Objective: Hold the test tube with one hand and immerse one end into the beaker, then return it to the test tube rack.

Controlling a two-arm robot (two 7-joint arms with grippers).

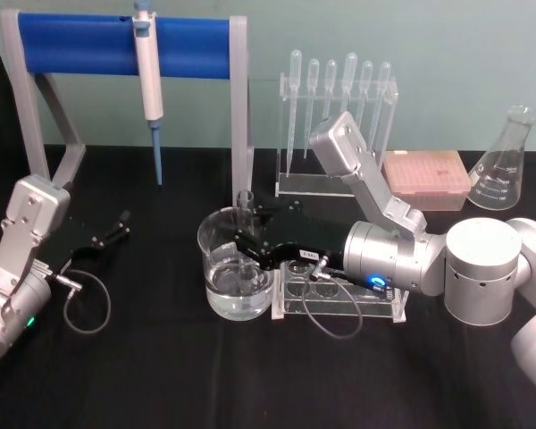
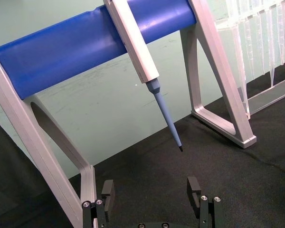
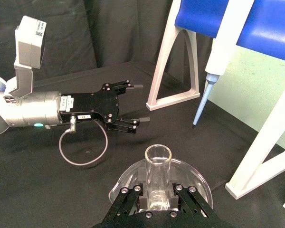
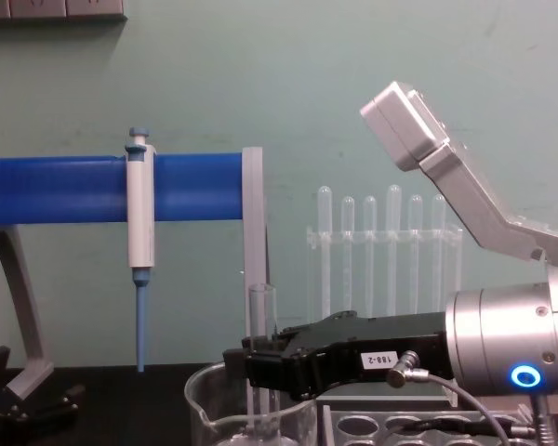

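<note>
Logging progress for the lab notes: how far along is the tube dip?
Done: right gripper has the test tube clamped upright. In hand: its lower end is down inside the beaker. Still to do: returning it to the rack. Left gripper sits idle, jaws open.

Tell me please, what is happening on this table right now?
The right gripper holds the test tube upright, jaws shut on it, with the tube's lower end down inside the beaker. The rack stands just beside the beaker. The left gripper is idle, jaws open, off to the left.
</note>
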